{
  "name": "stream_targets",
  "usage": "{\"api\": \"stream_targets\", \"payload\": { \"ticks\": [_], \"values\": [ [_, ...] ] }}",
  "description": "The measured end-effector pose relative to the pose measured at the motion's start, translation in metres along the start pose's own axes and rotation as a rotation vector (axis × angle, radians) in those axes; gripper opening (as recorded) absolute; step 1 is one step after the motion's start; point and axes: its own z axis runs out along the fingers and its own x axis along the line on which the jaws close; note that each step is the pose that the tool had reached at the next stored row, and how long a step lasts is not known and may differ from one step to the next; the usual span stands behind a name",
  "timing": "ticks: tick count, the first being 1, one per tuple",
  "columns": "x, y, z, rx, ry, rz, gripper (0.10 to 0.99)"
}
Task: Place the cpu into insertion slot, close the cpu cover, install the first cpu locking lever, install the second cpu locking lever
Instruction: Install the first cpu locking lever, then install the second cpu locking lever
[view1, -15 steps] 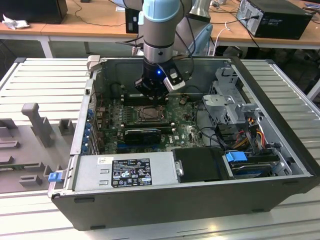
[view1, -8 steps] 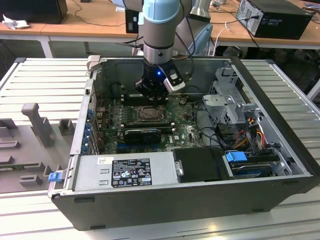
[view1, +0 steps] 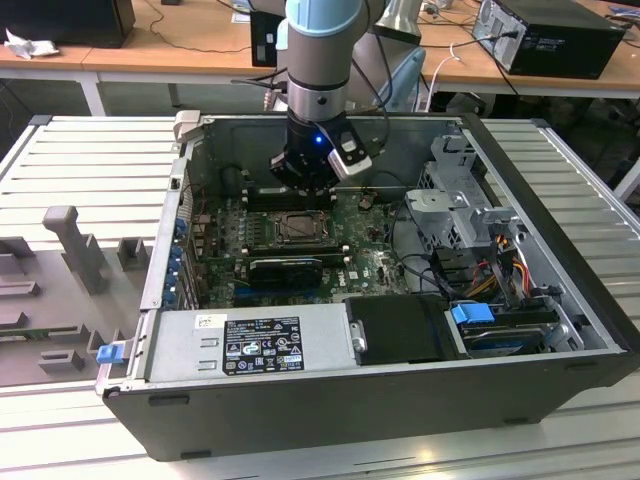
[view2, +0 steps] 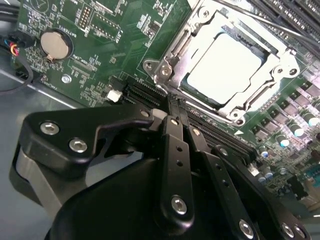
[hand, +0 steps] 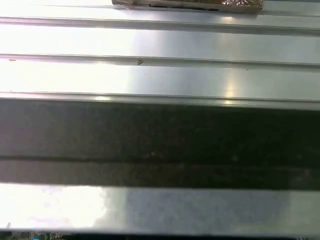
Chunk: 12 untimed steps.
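- The cpu (view2: 224, 67) lies flat in the insertion slot (view2: 226, 62), its pale metal face showing through the large square cut-out of the cpu cover (view2: 285, 67), which is folded down around it in the second wrist view.
- In the exterior view the socket sits mid-board on the green motherboard (view1: 365, 262) inside the open computer case (view1: 330, 400), just in front of the arm's tool.
- The gripper (view2: 172, 102) hangs close above the board, its tips at the socket's edge near a long black connector slot (view2: 150, 92); its black fingers (view2: 175, 150) are pressed together with nothing between them.
- A round coin battery (view2: 56, 44) sits on the board, well apart from the socket.
- A ribbed metal table (view1: 90, 160) carries the case, and the first wrist view shows pale ribbed metal (hand: 160, 45) above a dark band.
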Motion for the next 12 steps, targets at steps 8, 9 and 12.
{"api": "stream_targets", "payload": {
  "ticks": [8, 9, 12],
  "values": [
    [0.0001, -0.0031, -0.0002, 0.000, 0.0000, 0.000, 0.106],
    [0.0001, -0.0033, -0.0002, 0.000, -0.0001, 0.000, 0.106],
    [0.0002, -0.0060, -0.0005, 0.000, 0.0001, 0.000, 0.106]
  ]
}}
